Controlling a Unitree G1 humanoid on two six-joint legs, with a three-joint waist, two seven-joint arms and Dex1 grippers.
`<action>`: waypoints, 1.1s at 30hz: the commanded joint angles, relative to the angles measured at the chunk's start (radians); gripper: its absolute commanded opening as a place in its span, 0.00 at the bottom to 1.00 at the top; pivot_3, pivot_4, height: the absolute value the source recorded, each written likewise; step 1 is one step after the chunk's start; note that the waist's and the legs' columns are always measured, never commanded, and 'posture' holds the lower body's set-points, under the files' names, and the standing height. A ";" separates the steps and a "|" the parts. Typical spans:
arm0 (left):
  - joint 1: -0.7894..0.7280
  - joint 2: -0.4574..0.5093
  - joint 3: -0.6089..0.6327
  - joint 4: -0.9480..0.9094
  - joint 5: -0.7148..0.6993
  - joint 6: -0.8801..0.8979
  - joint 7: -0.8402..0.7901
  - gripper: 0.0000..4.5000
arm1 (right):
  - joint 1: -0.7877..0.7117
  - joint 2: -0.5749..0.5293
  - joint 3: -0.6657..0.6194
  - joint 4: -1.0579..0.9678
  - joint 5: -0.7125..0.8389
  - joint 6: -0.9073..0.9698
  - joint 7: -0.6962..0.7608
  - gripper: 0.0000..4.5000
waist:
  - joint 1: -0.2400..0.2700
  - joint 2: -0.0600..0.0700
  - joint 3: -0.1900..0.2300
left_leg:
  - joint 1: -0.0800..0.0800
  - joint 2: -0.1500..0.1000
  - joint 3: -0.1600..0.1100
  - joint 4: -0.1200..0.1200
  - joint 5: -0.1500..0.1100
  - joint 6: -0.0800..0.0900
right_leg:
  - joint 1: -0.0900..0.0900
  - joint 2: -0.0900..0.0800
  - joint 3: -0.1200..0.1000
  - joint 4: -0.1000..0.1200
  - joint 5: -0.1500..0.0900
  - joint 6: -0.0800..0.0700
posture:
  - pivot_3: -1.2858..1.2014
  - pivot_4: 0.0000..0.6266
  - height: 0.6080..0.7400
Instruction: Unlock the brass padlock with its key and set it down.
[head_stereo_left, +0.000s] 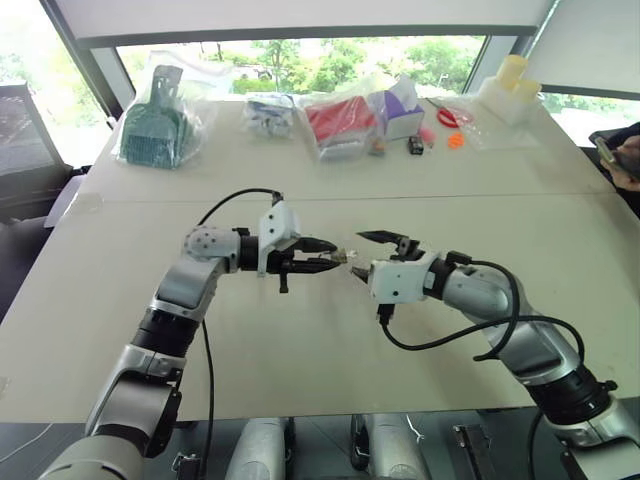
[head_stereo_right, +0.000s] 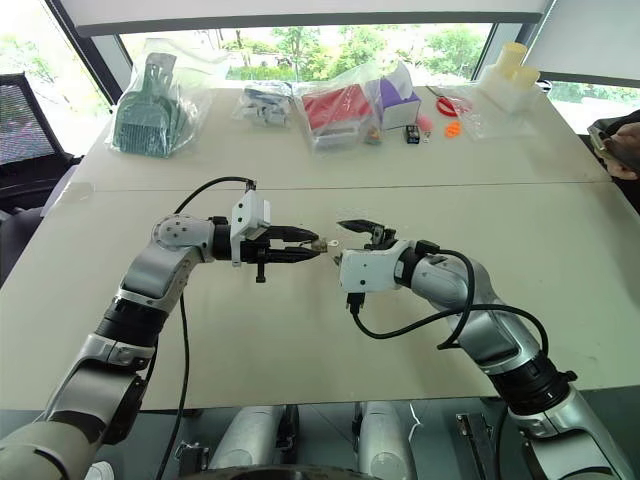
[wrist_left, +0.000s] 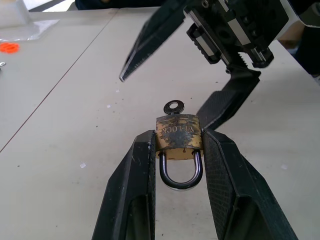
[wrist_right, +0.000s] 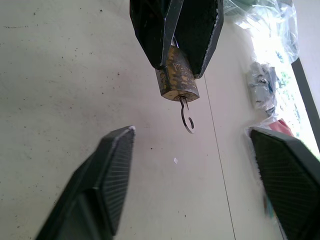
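Above the table (head_stereo_left: 300, 350), the brass padlock (wrist_left: 178, 138) points the key (wrist_left: 173, 106) toward the right claw (head_stereo_left: 377, 256).

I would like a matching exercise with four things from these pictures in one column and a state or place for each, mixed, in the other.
Things:
1. brass padlock
2. key
3. right pincer
4. green item in a bag

States or places:
A. open, holding nothing
B. stuck in the lock body
C. at the table's far edge
D. clamped in the left pincer

Pairs: 1-D, 2-B, 3-A, 4-C
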 joint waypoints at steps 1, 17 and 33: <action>-0.005 -0.002 -0.005 -0.026 -0.001 -0.026 0.002 0.17 | -0.020 0.013 -0.018 -0.031 -0.006 -0.009 0.005 0.32 | 0.000 0.000 0.000 | 0.000 0.000 0.000 0.000 0.000 0.000 | 0.000 0.000 0.000 0.000 0.000 0.000 | 0.52 0.24 1.00; -0.016 0.006 -0.054 0.035 0.153 -0.367 0.058 0.17 | -0.113 0.031 0.006 -0.018 0.119 0.156 0.232 0.01 | 0.000 0.000 0.000 | 0.000 0.000 0.000 0.000 0.000 0.000 | 0.000 0.000 0.000 0.000 0.000 0.000 | 0.52 0.24 1.00; -0.034 0.003 -0.046 0.097 0.108 -0.401 0.076 0.17 | -0.185 -0.012 0.024 0.059 0.053 0.029 0.216 0.01 | -0.001 0.000 0.000 | 0.000 0.000 0.001 0.000 0.000 0.000 | 0.000 0.000 0.000 0.001 0.000 0.000 | 0.52 0.24 1.00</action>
